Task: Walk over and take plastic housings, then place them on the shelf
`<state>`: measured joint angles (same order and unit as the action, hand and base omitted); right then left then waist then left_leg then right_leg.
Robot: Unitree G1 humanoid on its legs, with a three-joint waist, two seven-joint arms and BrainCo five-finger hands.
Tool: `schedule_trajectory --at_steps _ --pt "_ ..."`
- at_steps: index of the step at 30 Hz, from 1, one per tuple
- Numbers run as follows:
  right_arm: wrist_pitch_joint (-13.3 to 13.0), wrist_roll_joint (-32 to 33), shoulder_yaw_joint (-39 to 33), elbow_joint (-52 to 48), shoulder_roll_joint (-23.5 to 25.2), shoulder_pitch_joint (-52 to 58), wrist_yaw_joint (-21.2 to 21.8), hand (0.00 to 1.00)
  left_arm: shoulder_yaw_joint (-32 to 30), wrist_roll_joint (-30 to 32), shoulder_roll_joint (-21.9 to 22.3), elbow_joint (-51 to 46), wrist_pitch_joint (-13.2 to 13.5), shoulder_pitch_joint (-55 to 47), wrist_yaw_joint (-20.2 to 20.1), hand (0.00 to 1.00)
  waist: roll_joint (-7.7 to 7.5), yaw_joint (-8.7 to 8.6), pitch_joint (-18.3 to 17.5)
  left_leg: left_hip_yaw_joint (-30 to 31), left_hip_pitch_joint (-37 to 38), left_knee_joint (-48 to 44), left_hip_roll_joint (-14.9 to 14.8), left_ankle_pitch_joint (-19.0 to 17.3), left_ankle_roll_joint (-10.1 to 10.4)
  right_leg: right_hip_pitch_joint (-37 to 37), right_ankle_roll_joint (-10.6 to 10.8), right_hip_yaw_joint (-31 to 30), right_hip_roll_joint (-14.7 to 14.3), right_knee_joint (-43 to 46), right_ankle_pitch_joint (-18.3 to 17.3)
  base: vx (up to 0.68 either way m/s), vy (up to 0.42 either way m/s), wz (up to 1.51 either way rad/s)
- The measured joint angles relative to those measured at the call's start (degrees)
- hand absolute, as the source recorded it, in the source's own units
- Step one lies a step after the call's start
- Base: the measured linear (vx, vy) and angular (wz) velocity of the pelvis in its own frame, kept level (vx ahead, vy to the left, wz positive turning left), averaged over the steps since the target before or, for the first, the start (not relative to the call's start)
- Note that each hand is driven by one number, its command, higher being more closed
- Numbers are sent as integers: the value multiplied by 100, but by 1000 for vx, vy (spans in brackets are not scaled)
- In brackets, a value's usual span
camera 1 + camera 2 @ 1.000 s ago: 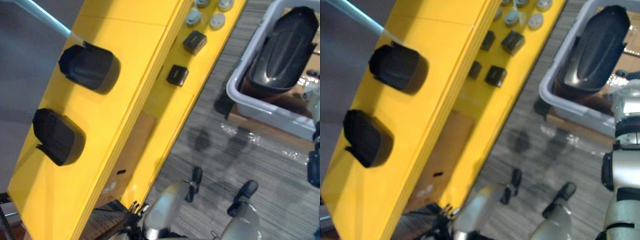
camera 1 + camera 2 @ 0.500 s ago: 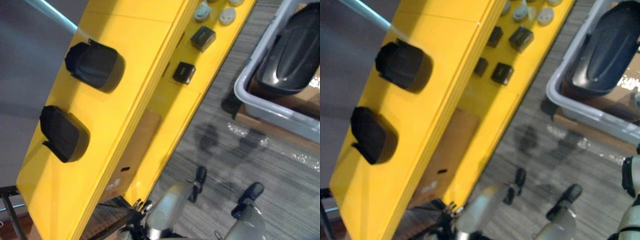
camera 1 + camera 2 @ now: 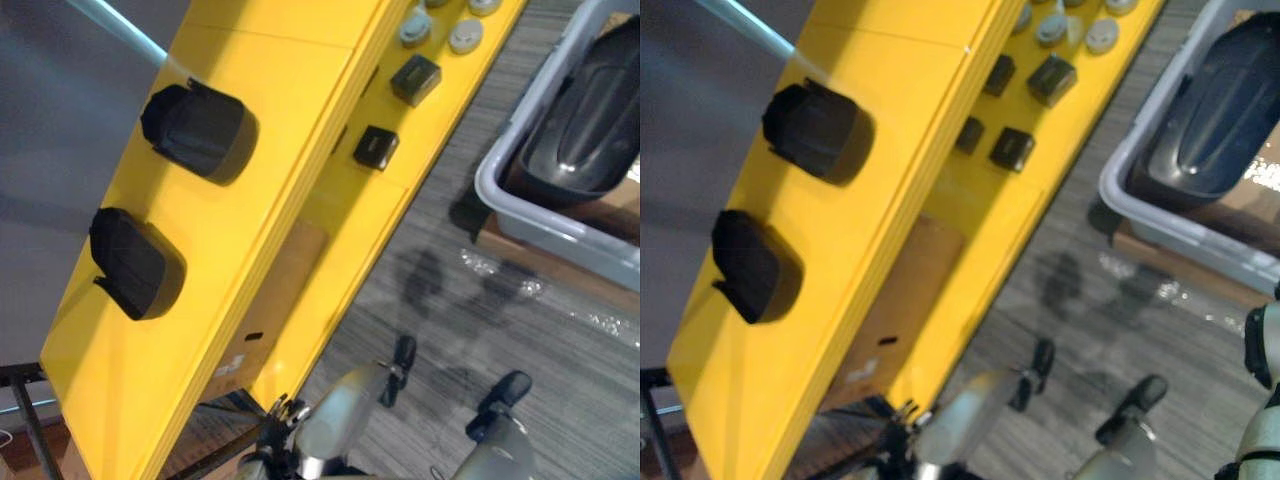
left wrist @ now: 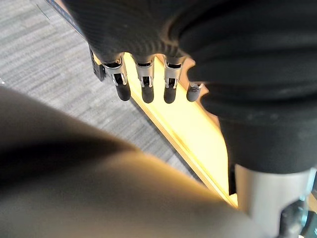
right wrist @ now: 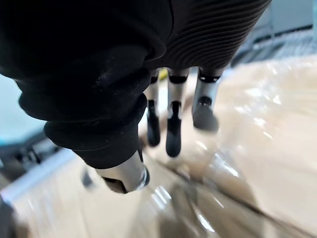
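Whole eye view slid toward 3 o'clock vs 1 s ago: cam moved, not objs. L hand (image 4: 143, 84) hung w/ fingers straight, empty, beside shelf (image 4: 190, 134) edge; R hand (image 5: 173, 130) loose, empty too, prob. free for next pick. Two housings (image 3: 200, 130) sat on shelf top at 9–10 o'clock, placed; another housing (image 3: 585, 110) lay in bin (image 3: 540, 232) at 2 o'clock.

Two plastic housings (image 3: 198, 130) (image 3: 135, 262) and four small black blocks (image 3: 1000, 75) (image 3: 1052, 80) (image 3: 968, 135) (image 3: 1012, 148) are sitting on one yellow shelf (image 3: 290, 90), one dark shell (image 3: 590, 115) in one grey bin (image 3: 540, 232).
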<state>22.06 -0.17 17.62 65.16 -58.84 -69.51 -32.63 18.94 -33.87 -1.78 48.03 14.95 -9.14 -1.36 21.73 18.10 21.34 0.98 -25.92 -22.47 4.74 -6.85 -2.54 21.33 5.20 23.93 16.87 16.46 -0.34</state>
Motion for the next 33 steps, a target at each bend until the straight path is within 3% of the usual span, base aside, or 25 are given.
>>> schedule_trajectory --at_steps 1,4,8,12,15,20,27,33 --pt "-311 8 -112 -123 1 -71 -207 0 1 0 0 -37 -1 0 -1 0 1 -3 0 0 7 0 1 0 0 -5 1 -1 1 3 -1 0 0 0" --pt "-913 -4 -151 -594 36 -122 -488 0 26 0 0 -125 -16 1 1 0 1 -4 -1 1 62 1 6 0 0 -38 9 -2 14 31 -26 0 0 0" --pt "-1235 -6 -148 -829 285 -217 -497 0 50 2 0 -147 -48 5 1 0 2 1 -1 3 95 18 19 -2 3 -20 4 -6 49 116 -87 0 0 0" --pt "-1235 6 -136 -842 497 -217 -378 0 51 -2 1 -131 -57 6 -3 0 7 7 -5 -3 91 41 48 -1 3 50 23 -25 107 233 -158 0 0 0" --pt "-1152 46 -109 -842 609 -217 -211 0 51 -6 2 -109 -58 12 -8 0 22 30 -17 -1 91 70 53 1 3 69 27 -24 116 246 -168 0 0 0" --pt "-591 79 38 -733 721 -215 -87 0 62 -7 3 33 -47 69 -103 0 83 189 -67 24 83 87 59 1 3 89 43 -10 117 249 -185 0 0 0" --pt "-127 173 69 -452 772 -132 23 0 208 -10 2 103 -43 241 -125 0 144 322 -117 182 -40 32 104 0 3 107 21 162 162 292 -254 -4 21 11" --pt "275 289 135 -345 788 -33 13 0 210 -9 1 158 -42 243 -118 0 144 339 -117 230 -55 4 121 -6 9 65 24 251 185 294 -268 -9 17 6"
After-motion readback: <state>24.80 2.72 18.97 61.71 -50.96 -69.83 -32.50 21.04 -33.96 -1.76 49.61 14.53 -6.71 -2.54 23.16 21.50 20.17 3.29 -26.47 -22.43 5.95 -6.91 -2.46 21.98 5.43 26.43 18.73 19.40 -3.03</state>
